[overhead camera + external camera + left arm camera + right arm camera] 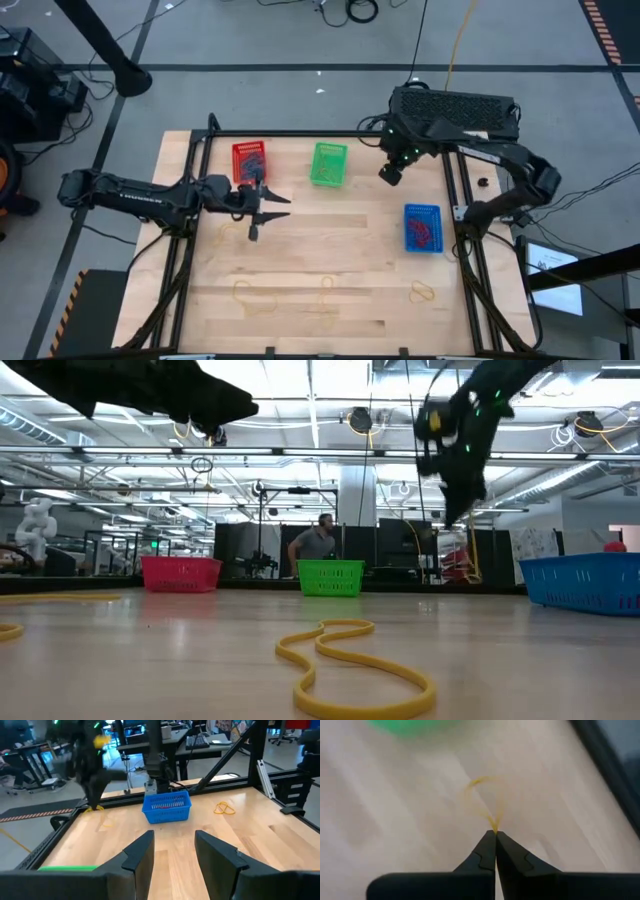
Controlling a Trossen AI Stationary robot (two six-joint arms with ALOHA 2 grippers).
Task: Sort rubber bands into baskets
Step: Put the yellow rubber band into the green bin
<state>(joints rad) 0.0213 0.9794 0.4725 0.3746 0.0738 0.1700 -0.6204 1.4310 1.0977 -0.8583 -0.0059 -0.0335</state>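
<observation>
Yellow rubber band (485, 800) pinched in right tool (495, 834), tips together, lifted between green basket (328, 163) and surface's right rail. Left tool (172, 847) fingers apart, empty, beside red basket (249, 160). Blue basket (422, 228) near right edge; middle wide open.

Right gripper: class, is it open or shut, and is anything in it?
Shut: the right gripper has its fingertips pressed together on a yellow rubber band.

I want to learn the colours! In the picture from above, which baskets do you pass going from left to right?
red basket → green basket → blue basket
</observation>
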